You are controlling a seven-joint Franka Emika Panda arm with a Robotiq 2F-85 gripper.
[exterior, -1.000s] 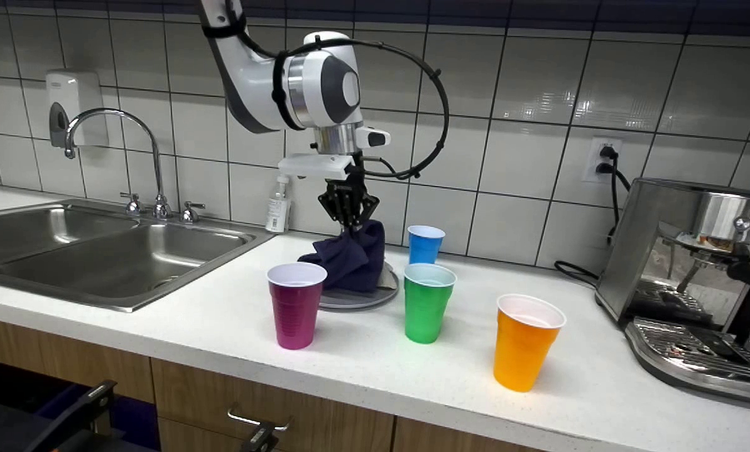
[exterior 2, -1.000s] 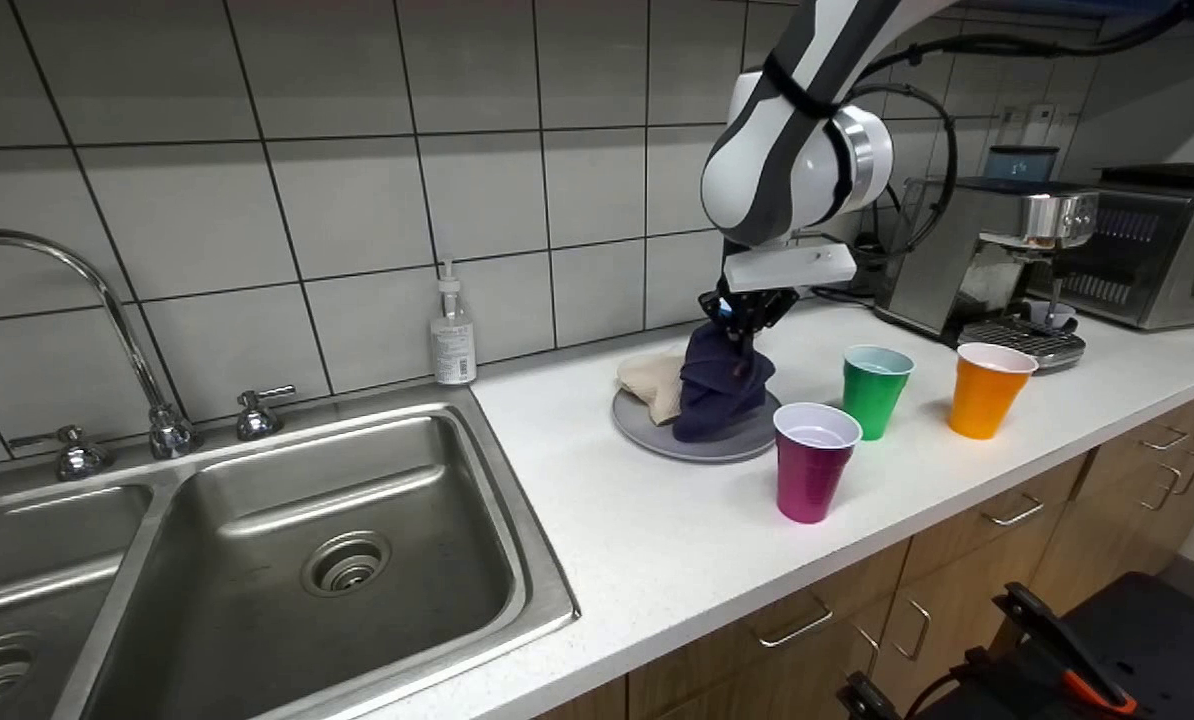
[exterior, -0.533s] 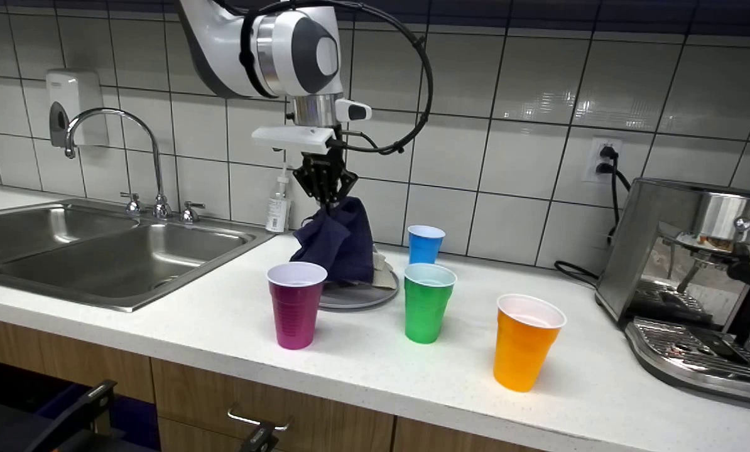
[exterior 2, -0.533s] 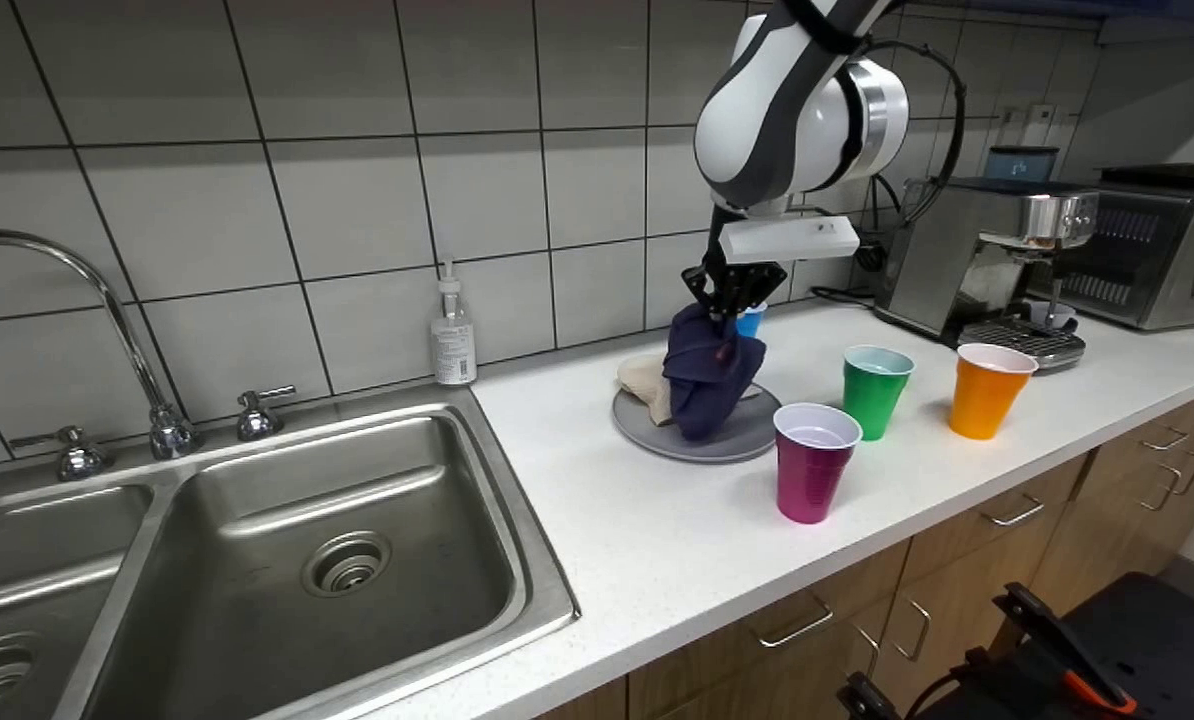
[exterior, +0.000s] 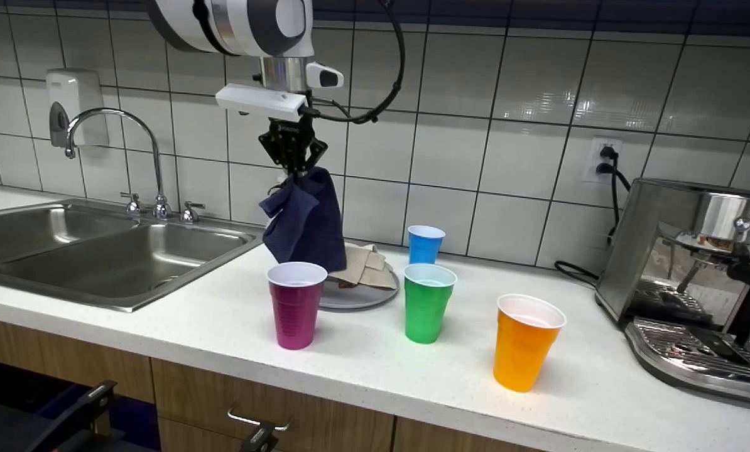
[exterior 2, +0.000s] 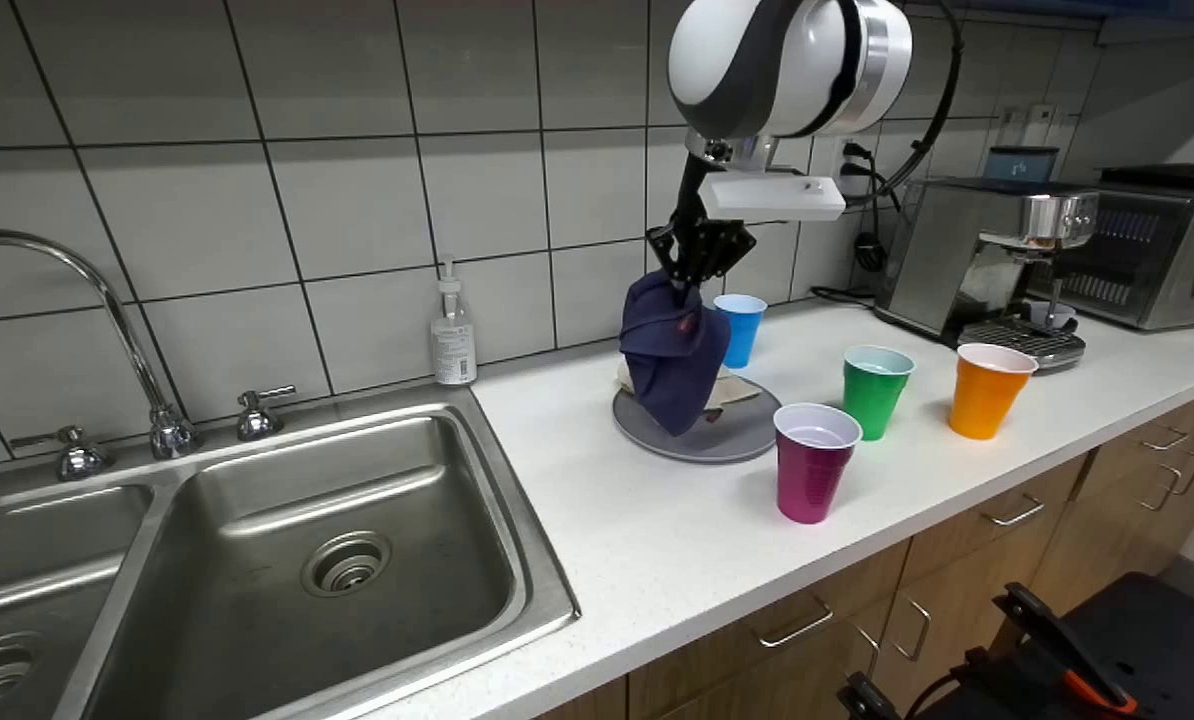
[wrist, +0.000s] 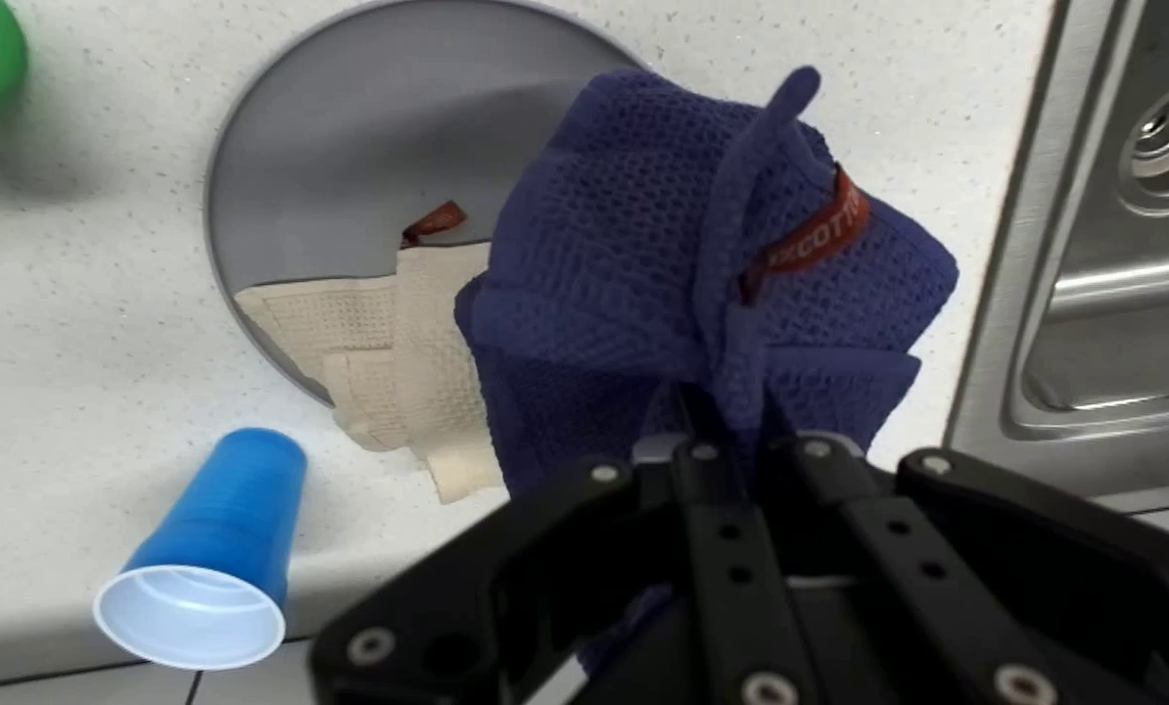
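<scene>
Your gripper was nearly closed, pinching the top of a navy cloth that hung directly beneath it, bearing a red tag seen in the wrist view. From left to right in an exterior view, you had the double sink and its tap off to the gripper's left, lower down. Below the gripper, in front of the navy cloth, stood a magenta cup. Below the gripper, a little right, lay a grey plate with a beige cloth on it; whether the navy cloth touched that plate, you could not tell. Right of the gripper stood a green cup and, behind it, a blue cup, then an orange cup, and a coffee machine farthest right.
</scene>
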